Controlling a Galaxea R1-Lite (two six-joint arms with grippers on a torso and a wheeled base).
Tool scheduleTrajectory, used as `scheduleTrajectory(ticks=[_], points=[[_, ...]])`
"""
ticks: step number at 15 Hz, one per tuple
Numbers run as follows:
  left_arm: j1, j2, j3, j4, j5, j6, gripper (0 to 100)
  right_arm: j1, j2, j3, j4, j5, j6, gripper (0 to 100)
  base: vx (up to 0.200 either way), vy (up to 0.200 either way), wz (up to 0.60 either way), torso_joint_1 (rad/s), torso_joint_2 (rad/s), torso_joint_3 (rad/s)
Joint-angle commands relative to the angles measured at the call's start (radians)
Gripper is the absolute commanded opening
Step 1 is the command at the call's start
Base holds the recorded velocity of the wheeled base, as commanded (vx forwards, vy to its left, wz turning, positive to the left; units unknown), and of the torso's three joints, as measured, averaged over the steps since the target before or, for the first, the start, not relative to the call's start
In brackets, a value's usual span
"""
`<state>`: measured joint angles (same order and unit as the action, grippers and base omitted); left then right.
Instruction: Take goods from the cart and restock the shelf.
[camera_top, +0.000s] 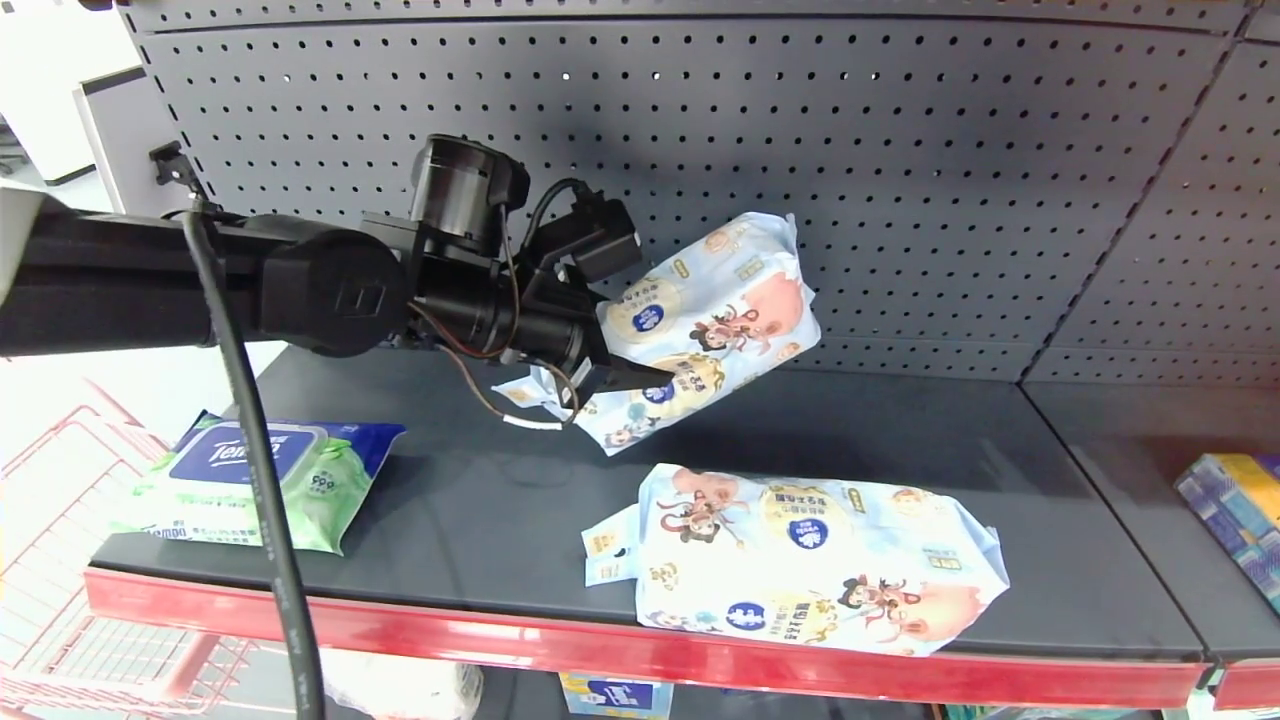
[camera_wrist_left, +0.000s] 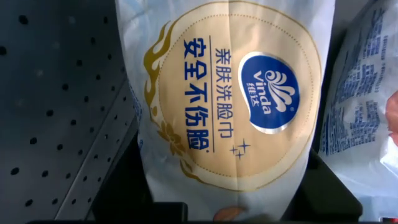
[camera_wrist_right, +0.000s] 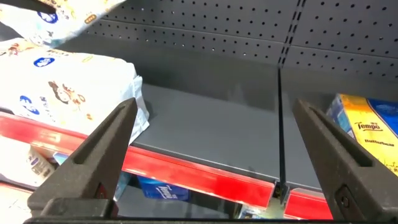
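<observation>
Slippage worries us: our left claw (camera_top: 612, 376) clamps the tilted tissue pack (camera_top: 715, 310) by one end, so it may drop onto the lying pack (camera_top: 810, 555); our right claw (camera_wrist_right: 214, 109) gapes wide.

A tissue pack (camera_top: 810, 560) lies on the shelf (camera_top: 480, 510), at the front. At its 11 o'clock a second tissue pack (camera_top: 710, 320) hangs before the pegboard (camera_top: 900, 150); at 9 o'clock lies a wet-wipes pack (camera_top: 260, 480), at 3 o'clock a tissue box (camera_top: 1235, 510).

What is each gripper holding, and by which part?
Left gripper clamps the tilted tissue pack near its lower end, above the shelf. Right gripper is open, holding nothing.
</observation>
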<state>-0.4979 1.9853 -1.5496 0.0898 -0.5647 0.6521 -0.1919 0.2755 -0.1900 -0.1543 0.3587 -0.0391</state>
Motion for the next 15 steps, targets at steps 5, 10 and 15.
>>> scheduleTrajectory(ticks=[5, 10, 15], points=[[-0.011, 0.023, -0.003, 0.002, 0.0, 0.006, 0, 0.0, 0.005, -0.002, -0.001, -0.001, -0.001, 100, 0.0, 0.0, 0.0, 0.0, 0.0, 0.0], [-0.013, 0.053, -0.006, 0.001, 0.0, 0.009, 0, 0.0, 0.008, 0.003, -0.001, -0.001, -0.001, 100, 0.0, 0.0, 0.0, 0.0, 0.0, 0.0], [-0.025, 0.089, -0.044, -0.001, 0.0, 0.009, 0, -0.001, 0.011, 0.003, -0.001, -0.001, -0.001, 100, 0.0, 0.0, 0.0, 0.0, 0.0, 0.0]])
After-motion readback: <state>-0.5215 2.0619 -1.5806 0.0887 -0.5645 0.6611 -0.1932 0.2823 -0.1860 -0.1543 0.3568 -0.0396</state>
